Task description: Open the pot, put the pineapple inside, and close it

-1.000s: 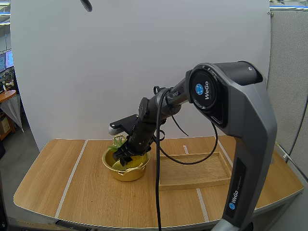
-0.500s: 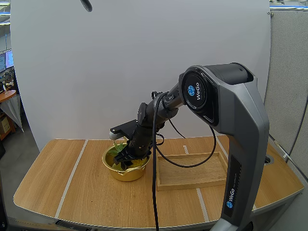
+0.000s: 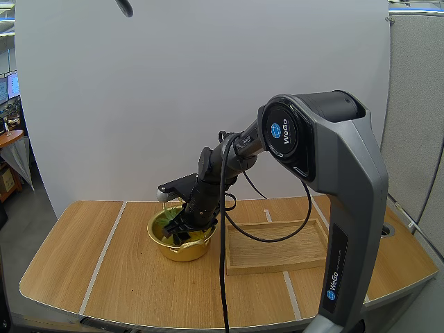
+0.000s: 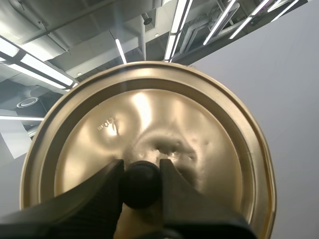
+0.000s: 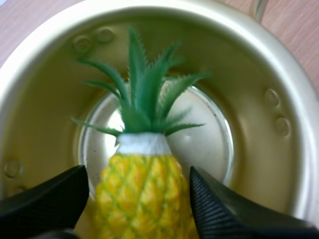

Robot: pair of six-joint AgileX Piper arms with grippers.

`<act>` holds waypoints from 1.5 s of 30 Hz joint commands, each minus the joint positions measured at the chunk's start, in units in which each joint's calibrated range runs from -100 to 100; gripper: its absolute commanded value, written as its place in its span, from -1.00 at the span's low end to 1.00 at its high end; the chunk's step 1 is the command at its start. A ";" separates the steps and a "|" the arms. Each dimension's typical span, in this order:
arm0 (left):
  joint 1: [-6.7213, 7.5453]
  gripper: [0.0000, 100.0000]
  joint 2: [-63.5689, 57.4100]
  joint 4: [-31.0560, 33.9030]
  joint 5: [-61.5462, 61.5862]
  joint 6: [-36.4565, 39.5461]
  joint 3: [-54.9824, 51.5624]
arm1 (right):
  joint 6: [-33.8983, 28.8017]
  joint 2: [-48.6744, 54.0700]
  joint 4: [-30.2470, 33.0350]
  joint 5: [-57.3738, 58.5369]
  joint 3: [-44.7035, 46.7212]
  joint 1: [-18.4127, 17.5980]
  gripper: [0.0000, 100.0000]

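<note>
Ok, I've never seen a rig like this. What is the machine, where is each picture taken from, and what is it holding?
It is a robot with two arms, each ending in a two-fingered gripper. The high view looks down from behind the arms onto a wooden table, where a gold pot and a wooden tray stand. The other two pictures come from cameras on the wrists. The right gripper reaches into the pot, holding a pineapple between its fingers, leaves toward the pot's bottom. The left gripper pinches the black knob of the pot's lid, holding it in the air.
</note>
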State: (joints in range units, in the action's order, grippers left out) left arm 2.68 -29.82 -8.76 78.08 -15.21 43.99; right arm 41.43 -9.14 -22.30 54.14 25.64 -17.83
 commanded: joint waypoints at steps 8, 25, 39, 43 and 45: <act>0.24 -1.00 -0.13 0.50 -1.93 0.34 0.30 | -0.09 0.92 -0.09 0.66 -0.08 0.04 1.00; 0.24 -1.00 -0.13 0.50 -1.93 0.34 0.30 | -1.06 21.93 0.70 8.08 -0.08 0.04 1.00; 0.24 -1.00 -0.13 0.50 -1.93 0.34 0.30 | -3.51 38.60 2.45 20.15 0.05 0.04 1.00; 0.24 -1.00 -0.13 0.50 -1.93 0.34 0.30 | -3.83 43.00 2.55 24.86 0.05 0.04 1.00; 0.24 -1.00 -0.13 0.50 -1.93 0.34 0.30 | -4.45 45.20 2.68 26.54 0.05 0.04 1.00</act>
State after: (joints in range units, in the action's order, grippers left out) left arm 2.68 -29.82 -8.76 78.08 -15.21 43.99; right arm 37.86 32.40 -20.29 77.17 25.60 -17.83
